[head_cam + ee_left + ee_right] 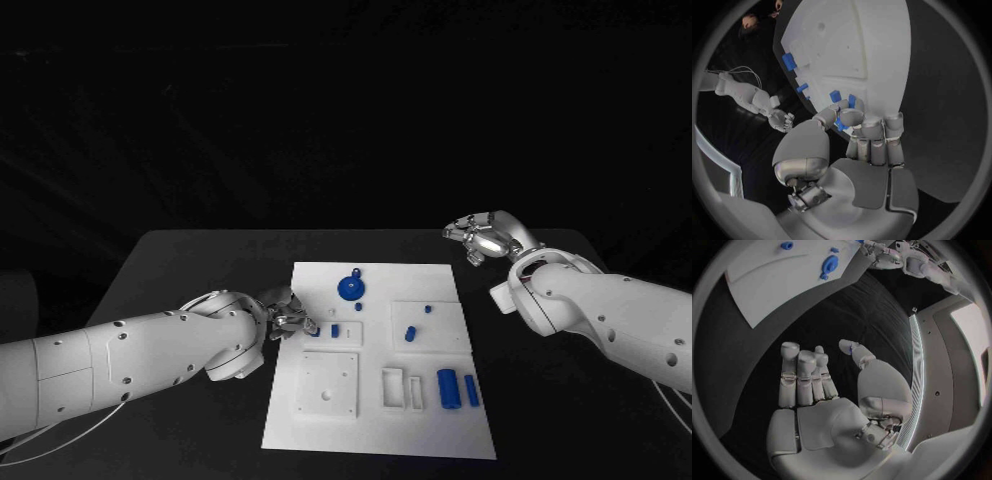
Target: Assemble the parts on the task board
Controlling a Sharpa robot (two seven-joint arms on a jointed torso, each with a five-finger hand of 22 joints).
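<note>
The white task board (378,425) lies mid-table. My left hand (290,320) sits at the board's left edge; in the left wrist view its thumb and a finger (849,117) pinch a small blue part (840,125), with the other fingers curled in. Just beyond the fingertips lie two small blue parts (335,329) (358,307). A round blue part (351,288) lies at the board's far middle. Two blue cylinders (449,388) stand side by side at the near right. My right hand (488,240) hovers off the board's far right corner, fingers apart and empty (817,385).
A white square block (329,385) and white frames (394,387) are fixed on the board's near half. Two more small blue parts (410,333) (427,307) lie on the right half. Black table (188,270) surrounds the board.
</note>
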